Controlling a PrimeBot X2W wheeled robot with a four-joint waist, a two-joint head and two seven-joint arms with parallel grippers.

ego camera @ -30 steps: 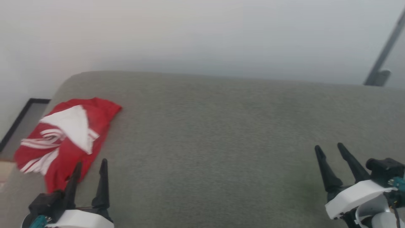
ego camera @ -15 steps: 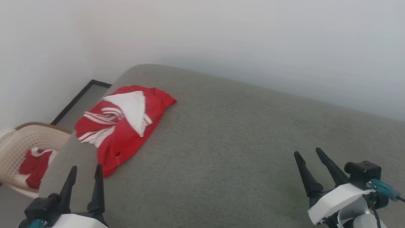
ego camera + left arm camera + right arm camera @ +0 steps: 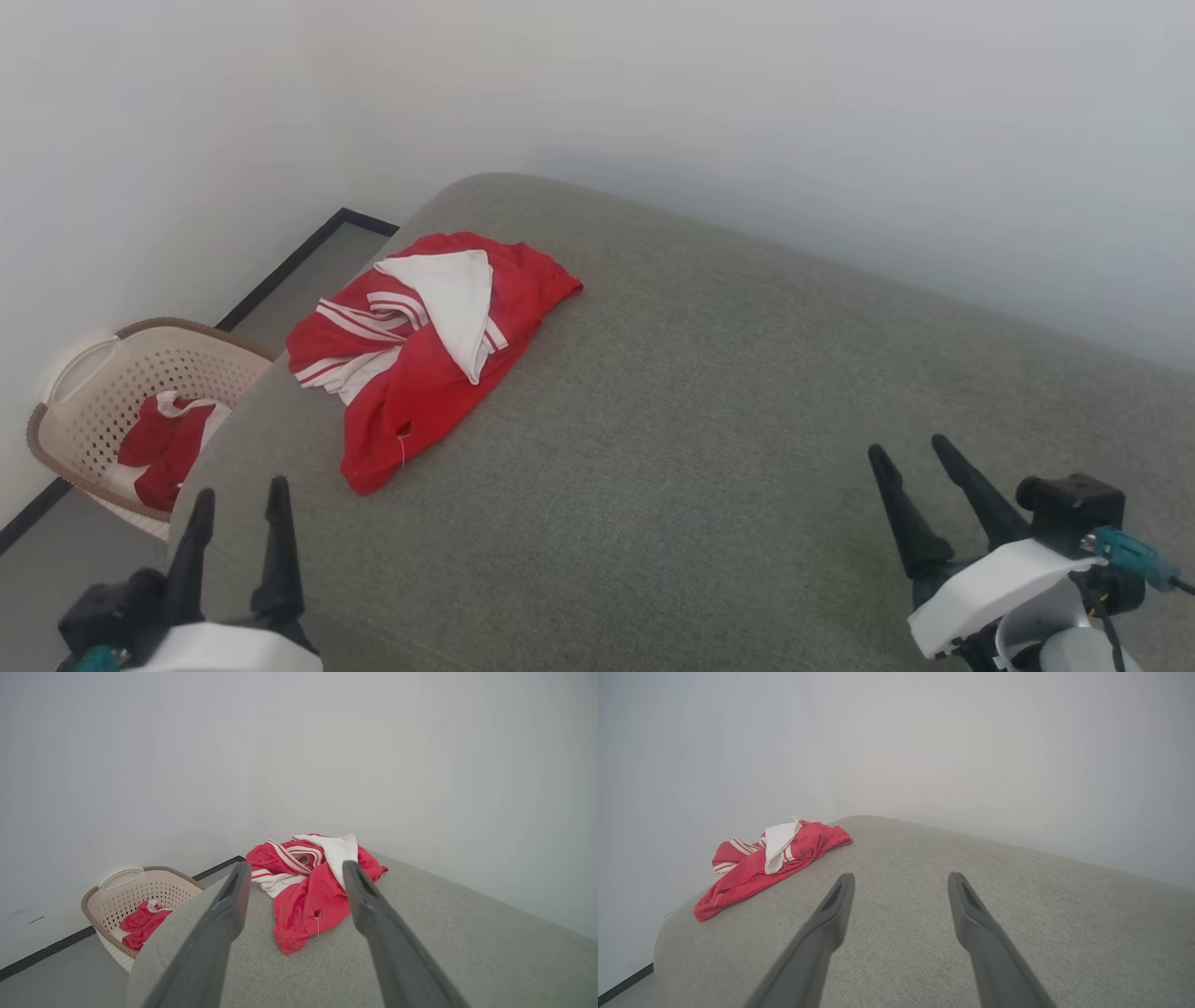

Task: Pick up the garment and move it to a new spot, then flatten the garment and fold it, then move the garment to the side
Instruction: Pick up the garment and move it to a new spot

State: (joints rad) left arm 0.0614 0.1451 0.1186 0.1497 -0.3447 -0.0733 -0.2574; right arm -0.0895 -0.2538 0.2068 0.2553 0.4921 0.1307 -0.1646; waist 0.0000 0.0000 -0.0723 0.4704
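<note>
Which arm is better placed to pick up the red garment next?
Probably left: the open left gripper points at the garment just ahead; the open right gripper sits far across the cushion.

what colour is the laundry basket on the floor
Cream with a brown rim, the laundry basket shows best in the left wrist view.

Wall (image 3: 747,112): plain white, bare, two faces meeting in a corner at the far left
Skirting (image 3: 280,269): thin dark strip along the foot of the left wall
Floor (image 3: 37,597): smooth grey, at the left
Couch (image 3: 700,420): grey-green woven fabric, rounded edges, close to the wall
Basket (image 3: 103,420): cream, perforated, brown rim, on the floor beside the couch's left end
Light: soft, even, faint shadow on the wall behind the couch
</note>
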